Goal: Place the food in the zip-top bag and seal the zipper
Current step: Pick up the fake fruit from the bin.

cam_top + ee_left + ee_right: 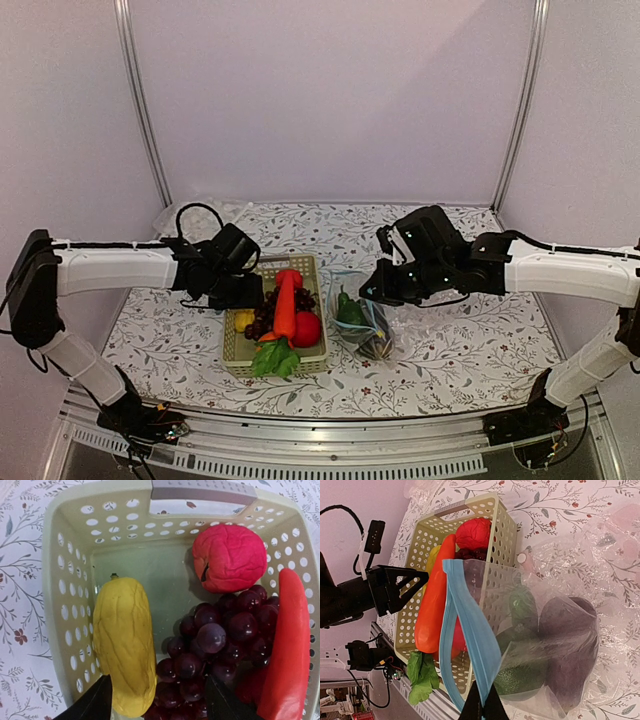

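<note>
Two pieces of food lie inside the bag (540, 595): a glossy purple eggplant (570, 645) bulging at its bottom and a dark green vegetable (522, 610) beside it, both dulled by the thin, smooth film. The bag sits on the table (450, 350) just right of the basket (232, 350). My right claw (482, 706) is pinched tight on the zipper (470, 630) — a narrow, flat light-blue strip that curves up from my fingertips across the bag's mouth. My left claw (157, 702) hangs over the basket, its two dark wedge-shaped fingers (95, 702) spread wide and holding nothing; one tip is beside the near end of the yellow fruit, the other over the grapes (215, 640). The yellow fruit is stubby with shallow lengthwise grooves, lying along the left wall. The grapes are a heap of shiny dark-purple beads in the middle, touching the yellow fruit. Past them sits a wrinkled red fruit (229, 557) in a corner, and a long, smooth orange-red carrot (290, 655) lies along the right side. The basket is pale green plastic, its walls punched with rows of round holes — a grey bar across one end. A crinkled, bubbly clear sheet (600, 545) lies next to the bag.
</note>
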Tool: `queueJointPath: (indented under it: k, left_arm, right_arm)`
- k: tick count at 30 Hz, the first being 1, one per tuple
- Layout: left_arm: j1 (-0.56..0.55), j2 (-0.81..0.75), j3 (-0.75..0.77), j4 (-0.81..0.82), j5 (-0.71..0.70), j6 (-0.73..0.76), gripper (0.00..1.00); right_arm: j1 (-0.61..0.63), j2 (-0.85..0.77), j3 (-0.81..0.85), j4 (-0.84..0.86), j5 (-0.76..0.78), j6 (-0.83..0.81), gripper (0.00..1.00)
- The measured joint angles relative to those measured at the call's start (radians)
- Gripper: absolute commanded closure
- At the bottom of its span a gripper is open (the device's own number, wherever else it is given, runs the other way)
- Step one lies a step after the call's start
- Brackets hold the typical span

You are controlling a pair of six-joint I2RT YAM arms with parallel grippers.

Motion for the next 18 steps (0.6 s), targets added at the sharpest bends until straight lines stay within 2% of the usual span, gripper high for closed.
queueJointPath:
  k: [2, 11, 13, 18]
  left_arm:
    - [0.002, 0.031, 0.013, 0.001, -0.003, 0.009, 0.44]
    - [0.005, 0.147, 0.083, -0.022, -0.071, 0.035, 0.46]
    - [0.005, 0.159, 0.093, -0.027, -0.085, 0.034, 0.52]
    - [0.002, 0.17, 0.103, -0.039, -0.121, 0.032, 0.54]
  right_arm:
    - [0.0, 0.0, 0.0, 0.0, 0.0, -0.001, 1.0]
    - [0.0, -0.003, 0.0, -0.006, 0.004, -0.005, 1.0]
    - [0.0, -0.003, 0.0, -0.01, 0.004, -0.005, 1.0]
    - [0.0, -0.003, 0.0, -0.016, 0.004, -0.005, 1.0]
